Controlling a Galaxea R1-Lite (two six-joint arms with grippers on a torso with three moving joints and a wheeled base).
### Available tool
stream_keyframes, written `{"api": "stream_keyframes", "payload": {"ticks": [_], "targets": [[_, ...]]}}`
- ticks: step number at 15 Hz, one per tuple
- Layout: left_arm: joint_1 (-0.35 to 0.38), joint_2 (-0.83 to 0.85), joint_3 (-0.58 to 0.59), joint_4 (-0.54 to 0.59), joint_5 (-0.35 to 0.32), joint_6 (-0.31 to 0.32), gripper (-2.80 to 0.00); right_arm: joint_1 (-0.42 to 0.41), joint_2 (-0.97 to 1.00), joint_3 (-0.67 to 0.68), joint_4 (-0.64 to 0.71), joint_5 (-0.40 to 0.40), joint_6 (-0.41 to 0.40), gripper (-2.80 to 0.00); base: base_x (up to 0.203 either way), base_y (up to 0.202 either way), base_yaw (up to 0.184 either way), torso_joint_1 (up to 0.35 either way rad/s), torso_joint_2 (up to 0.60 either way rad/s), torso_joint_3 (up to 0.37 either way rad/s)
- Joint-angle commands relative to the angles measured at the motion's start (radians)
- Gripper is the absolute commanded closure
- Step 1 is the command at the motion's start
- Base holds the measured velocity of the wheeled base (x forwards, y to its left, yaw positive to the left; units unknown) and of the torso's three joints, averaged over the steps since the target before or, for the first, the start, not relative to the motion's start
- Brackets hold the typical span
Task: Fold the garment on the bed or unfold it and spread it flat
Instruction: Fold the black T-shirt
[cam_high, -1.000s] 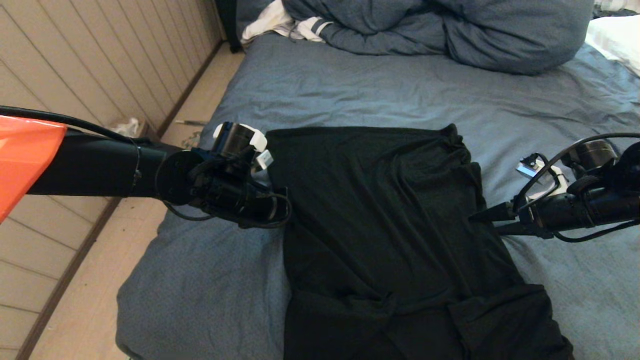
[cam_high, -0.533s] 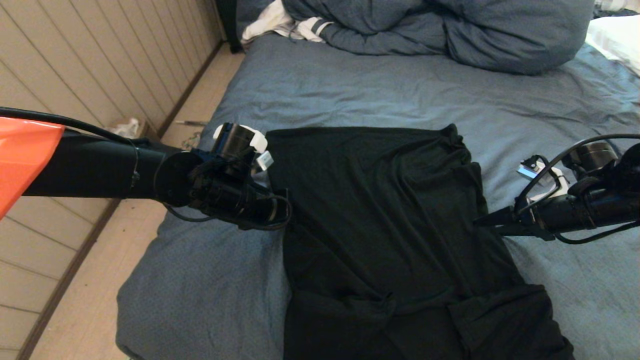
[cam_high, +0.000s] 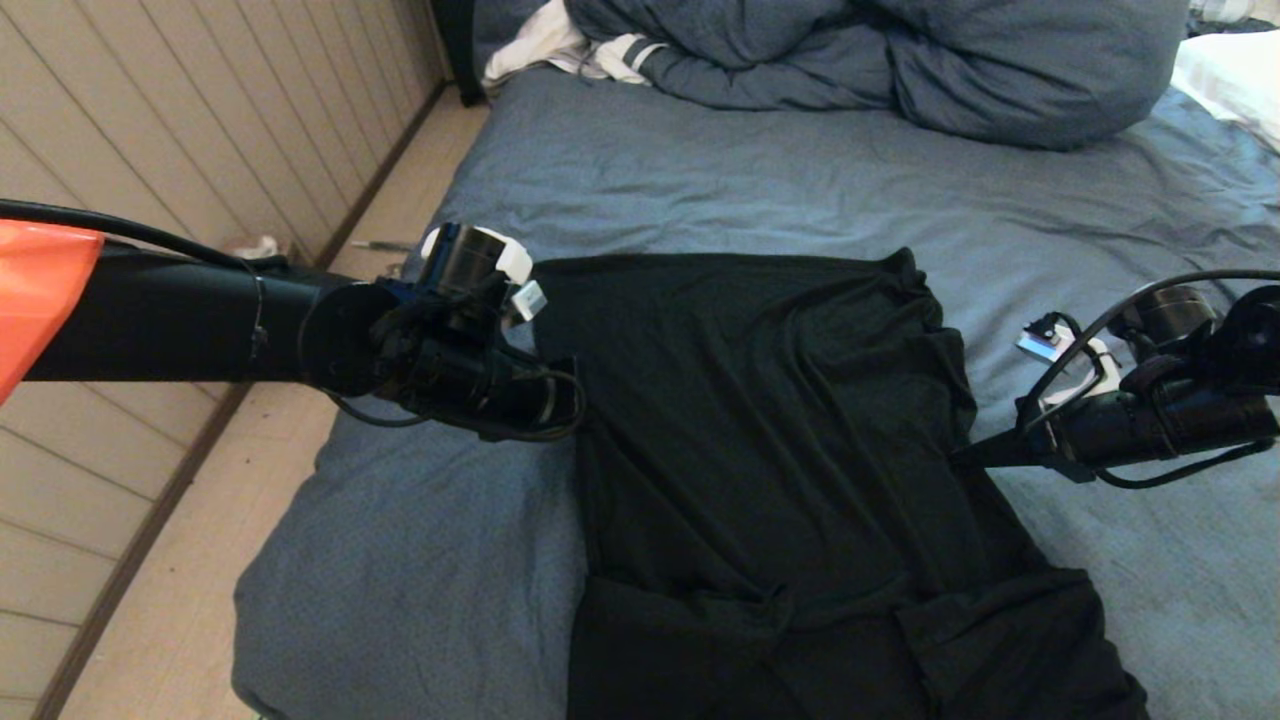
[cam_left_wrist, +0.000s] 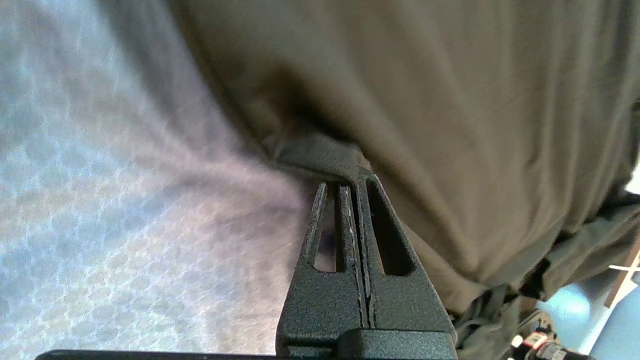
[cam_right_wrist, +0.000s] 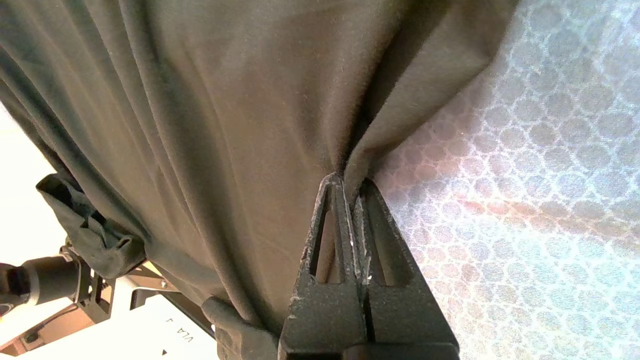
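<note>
The garment (cam_high: 770, 450), a thin black T-shirt, lies plain side up on the blue-grey bed (cam_high: 700, 180); no print shows. My left gripper (cam_high: 572, 392) sits at its left edge, shut on a fold of the black cloth (cam_left_wrist: 320, 155). My right gripper (cam_high: 962, 456) is at the shirt's right edge, shut on a pinch of the cloth (cam_right_wrist: 350, 175). In both wrist views the jaws press together with the fabric caught at their tips. The shirt's near part is bunched and wrinkled and runs out of the head view.
A bunched blue-grey duvet (cam_high: 900, 60) lies across the far end of the bed, with a white striped cloth (cam_high: 560, 50) beside it and a white pillow (cam_high: 1235, 75) at the far right. A panelled wall (cam_high: 150, 150) and a strip of floor (cam_high: 200, 580) run along the bed's left side.
My right gripper has shut on the shirt's right edge; a second ago its fingers stood apart. The left arm and its grip on the cloth have risen slightly.
</note>
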Motion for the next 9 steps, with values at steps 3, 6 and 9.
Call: {"api": "stream_keyframes", "payload": {"ticks": [3,6,9], "targets": [[0.003,-0.001,-0.02,-0.008,-0.002,0.0,0.0,0.003,0.009,-0.037,0.001,0.002,0.002,0.0,0.0,0.0,0.0,0.0,0.0,0.0],[0.041,0.015,-0.075,-0.007,-0.002,0.0,0.0,0.003,0.031,-0.111,0.003,-0.001,0.012,0.0,0.0,0.0,0.0,0.0,0.0,0.0],[0.078,0.028,-0.111,-0.006,-0.001,0.004,0.0,0.002,0.077,-0.207,0.004,-0.001,0.032,0.0,0.0,0.0,0.0,0.0,0.0,0.0]]}}
